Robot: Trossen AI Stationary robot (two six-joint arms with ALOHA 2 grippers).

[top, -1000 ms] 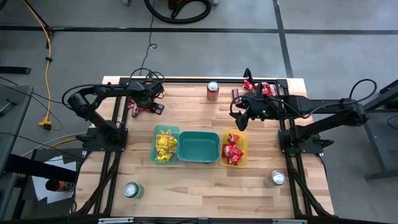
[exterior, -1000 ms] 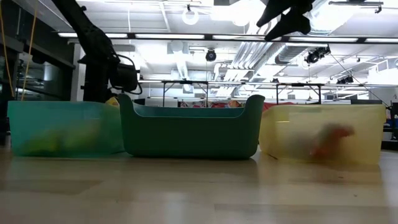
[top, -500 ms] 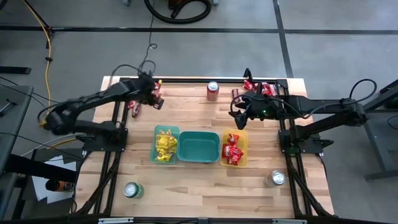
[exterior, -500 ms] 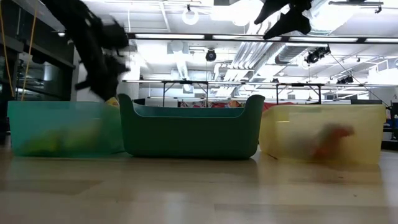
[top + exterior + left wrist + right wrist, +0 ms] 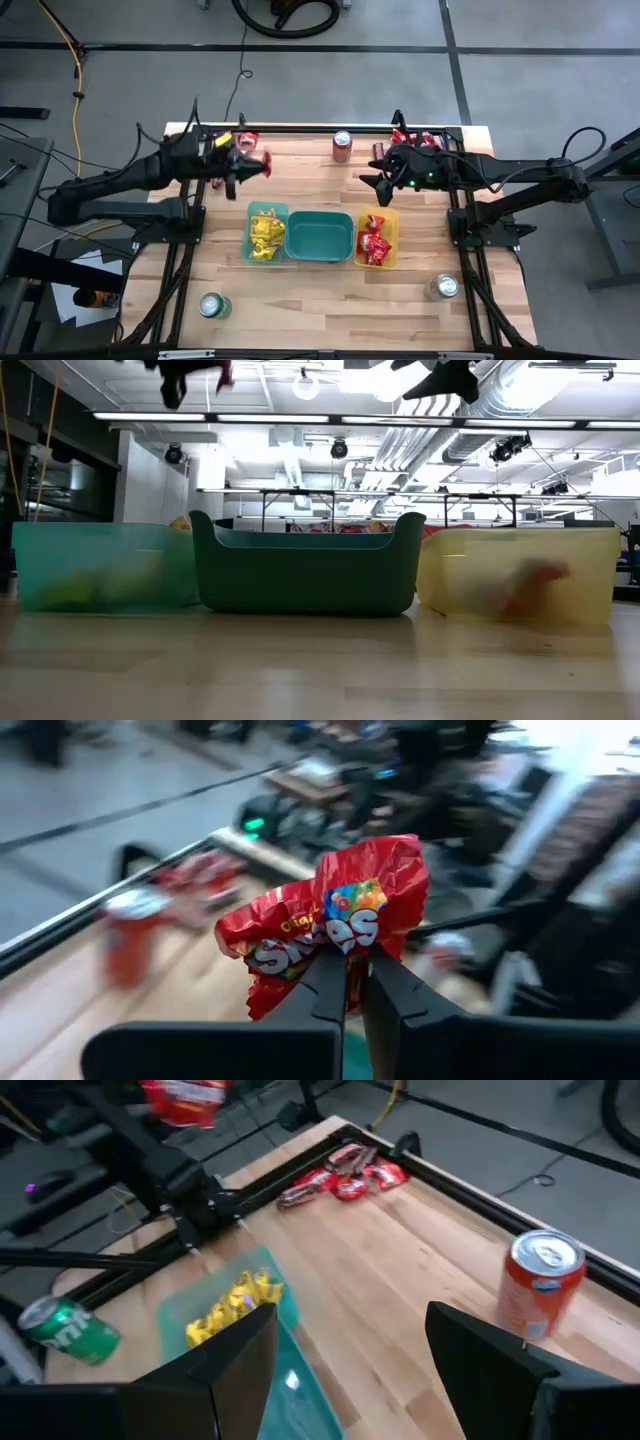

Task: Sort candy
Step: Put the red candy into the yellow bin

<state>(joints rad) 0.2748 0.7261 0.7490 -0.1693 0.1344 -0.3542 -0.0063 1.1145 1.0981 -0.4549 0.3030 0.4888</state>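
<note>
Red packet (image 5: pixel 330 925) now aloft; bins unchanged.

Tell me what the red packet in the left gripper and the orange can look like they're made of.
Red packet: likely thin glossy plastic film, judging by its crinkles and sheen. Orange can: apparently metal, with a silvery top and rim; its side is printed orange.

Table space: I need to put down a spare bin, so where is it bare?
Bare wood lies in front of the three bins, between the green can and silver can. The back edge is crowded: red candy, the red can and both arms.
</note>
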